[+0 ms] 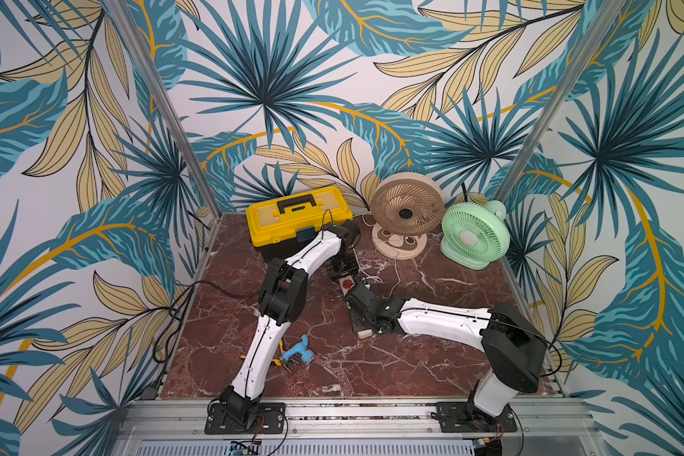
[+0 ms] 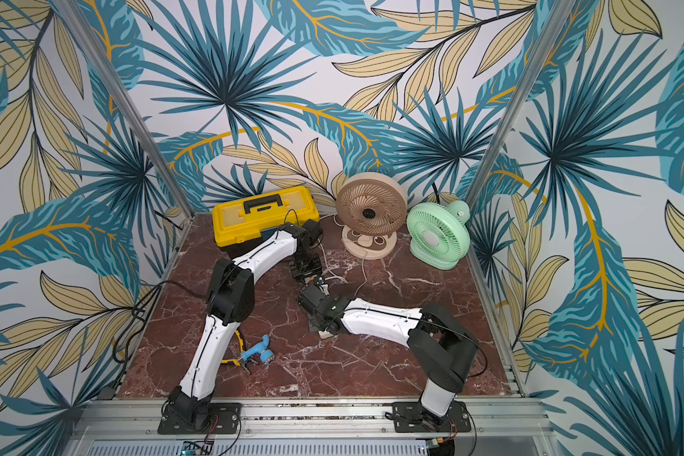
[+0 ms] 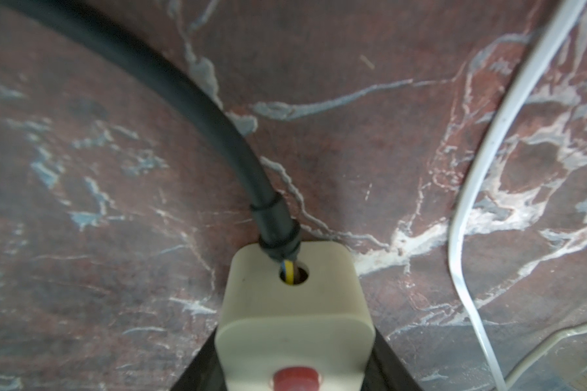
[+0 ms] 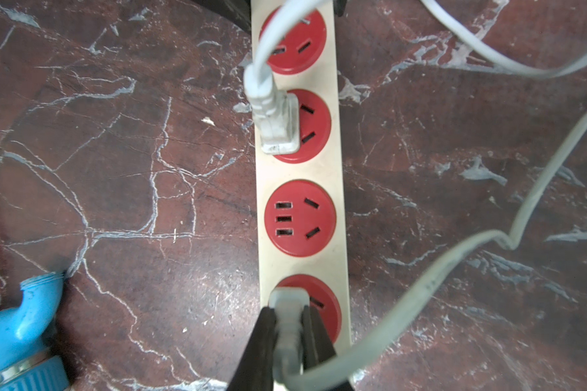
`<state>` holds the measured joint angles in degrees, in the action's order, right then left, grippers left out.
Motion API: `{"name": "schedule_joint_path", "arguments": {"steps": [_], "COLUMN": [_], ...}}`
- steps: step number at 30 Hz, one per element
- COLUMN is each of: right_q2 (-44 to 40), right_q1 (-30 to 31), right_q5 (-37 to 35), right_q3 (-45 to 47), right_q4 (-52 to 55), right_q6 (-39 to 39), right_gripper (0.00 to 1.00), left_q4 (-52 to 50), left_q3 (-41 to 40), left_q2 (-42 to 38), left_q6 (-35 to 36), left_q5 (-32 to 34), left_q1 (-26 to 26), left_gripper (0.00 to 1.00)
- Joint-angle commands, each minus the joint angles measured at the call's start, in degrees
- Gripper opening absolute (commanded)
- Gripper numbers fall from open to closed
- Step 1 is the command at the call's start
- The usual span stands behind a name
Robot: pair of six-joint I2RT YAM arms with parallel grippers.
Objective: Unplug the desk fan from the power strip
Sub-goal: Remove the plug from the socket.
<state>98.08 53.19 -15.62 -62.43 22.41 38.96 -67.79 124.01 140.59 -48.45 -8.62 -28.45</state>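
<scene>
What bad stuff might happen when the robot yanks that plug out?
The long cream power strip with red sockets may lift with the grey plug if the left gripper slips off its end.
A white plug is also in, so the right gripper may be gripping the wrong one.
The looped grey cord may snag.

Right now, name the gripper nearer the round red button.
Left gripper: fingers flank the cream power strip's red button. Right gripper clamps a grey plug at the opposite end.
</scene>
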Motion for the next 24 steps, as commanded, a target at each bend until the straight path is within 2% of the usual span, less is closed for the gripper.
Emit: {"name": "schedule_joint_path", "arguments": {"steps": [1, 9, 18, 24], "right_q2": [-0.6, 3.2, 7.6, 8.0], "right_q1": [0.5, 7.5, 11.6, 12.0], "right_q5": [-7.3, -18.2, -22.9, -23.7], "right_q3": [-0.2, -7.0, -11.8, -12.9], "right_q4": [2.3, 7.1, 10.0, 10.4], "right_q6": [-0.8, -5.3, -7.2, -8.0], "right_gripper": [0.00, 0.00, 0.00, 0.00], "left_q4": [2.1, 2.1, 2.1, 2.2], "left_q3": [-4.6, -4.7, -4.6, -4.5], "left_q2": [8.6, 8.5, 8.5, 8.6], "left_q6": [5.7, 5.7, 5.6, 5.8], "left_q5": [4.0, 4.1, 4.1, 4.0], "left_q1": [0.6, 0.5, 0.5, 0.6], "left_gripper": [0.00, 0.00, 0.00, 0.00]}}
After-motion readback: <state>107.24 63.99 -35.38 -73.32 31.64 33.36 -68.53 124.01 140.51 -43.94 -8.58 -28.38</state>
